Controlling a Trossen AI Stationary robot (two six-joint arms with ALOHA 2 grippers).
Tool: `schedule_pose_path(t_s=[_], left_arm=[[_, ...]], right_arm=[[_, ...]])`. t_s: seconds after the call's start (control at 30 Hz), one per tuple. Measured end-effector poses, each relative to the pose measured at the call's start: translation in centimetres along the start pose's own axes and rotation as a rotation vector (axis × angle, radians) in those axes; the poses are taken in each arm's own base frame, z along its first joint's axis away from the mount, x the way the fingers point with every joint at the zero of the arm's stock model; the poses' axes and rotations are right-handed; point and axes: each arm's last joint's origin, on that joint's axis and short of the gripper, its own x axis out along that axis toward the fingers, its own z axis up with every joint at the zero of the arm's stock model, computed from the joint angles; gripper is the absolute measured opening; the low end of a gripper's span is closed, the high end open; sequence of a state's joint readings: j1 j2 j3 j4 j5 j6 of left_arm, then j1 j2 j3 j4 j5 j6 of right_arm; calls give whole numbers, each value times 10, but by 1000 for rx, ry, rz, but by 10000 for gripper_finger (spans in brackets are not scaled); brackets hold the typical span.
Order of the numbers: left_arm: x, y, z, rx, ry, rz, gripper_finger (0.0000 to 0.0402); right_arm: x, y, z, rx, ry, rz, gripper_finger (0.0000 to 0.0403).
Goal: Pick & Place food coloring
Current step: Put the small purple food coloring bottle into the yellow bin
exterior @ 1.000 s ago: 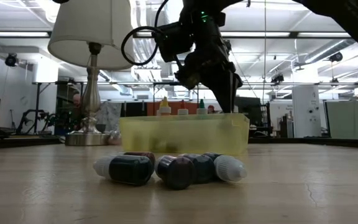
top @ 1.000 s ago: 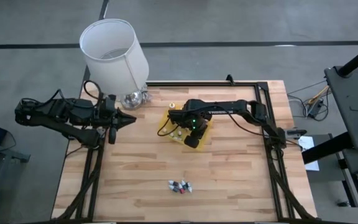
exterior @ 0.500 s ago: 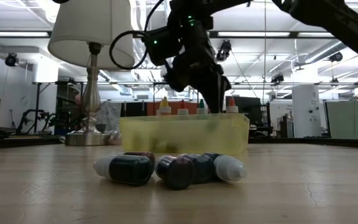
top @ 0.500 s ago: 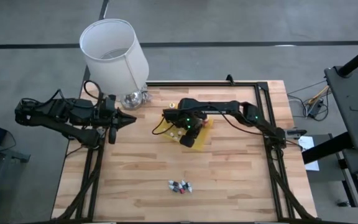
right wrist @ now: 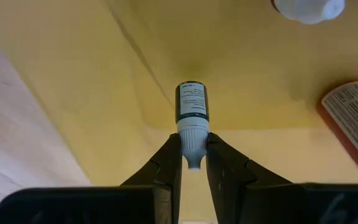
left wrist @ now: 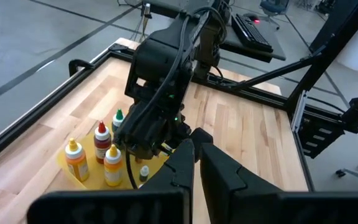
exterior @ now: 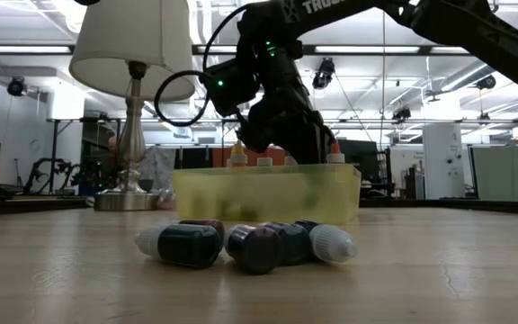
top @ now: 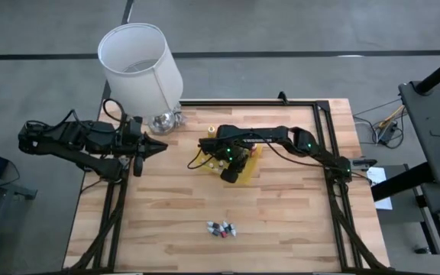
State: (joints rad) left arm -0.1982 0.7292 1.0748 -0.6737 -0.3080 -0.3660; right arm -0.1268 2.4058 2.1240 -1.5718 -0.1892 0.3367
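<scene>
Right gripper is down inside the yellow tray, fingers pinching a small dark-green vial by its white cap; the vial's base touches or sits just above the tray floor, cannot tell which. In the high view the right arm reaches across the tabletop to the tray near its centre.

Upright in the tray, seen from the left wrist: an orange bottle, a yellow bottle, a red bottle, a green bottle, all with coloured pointed tips.

A cluster of tiny vials lies on its side on the tabletop, well apart from the tray, toward the front edge.

Left gripper waits at the tabletop's left edge beside the lamp, fingers pressed together, holding nothing.
</scene>
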Motion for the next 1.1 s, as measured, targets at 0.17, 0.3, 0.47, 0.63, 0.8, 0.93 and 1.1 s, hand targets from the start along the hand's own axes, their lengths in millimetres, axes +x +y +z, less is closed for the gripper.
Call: schedule_pose_path(t_s=[0.17, 0.3, 0.47, 0.63, 0.8, 0.93, 1.1], left_arm=[[0, 0, 0, 0, 0, 0, 2], [0, 0, 0, 0, 0, 0, 2], [0, 0, 0, 0, 0, 0, 2], [0, 0, 0, 0, 0, 0, 2], [0, 0, 0, 0, 0, 0, 2], [0, 0, 0, 0, 0, 0, 2], [0, 0, 0, 0, 0, 0, 2]], right_arm=[[0, 0, 0, 1, 3, 4, 49], [2, 0, 0, 5, 15, 19, 49], [6, 0, -1, 11, 32, 23, 49], [12, -1, -2, 15, 63, 35, 49], [16, -2, -3, 20, 83, 28, 49], [16, -2, -2, 15, 81, 29, 60], [17, -2, -2, 13, 81, 30, 85]])
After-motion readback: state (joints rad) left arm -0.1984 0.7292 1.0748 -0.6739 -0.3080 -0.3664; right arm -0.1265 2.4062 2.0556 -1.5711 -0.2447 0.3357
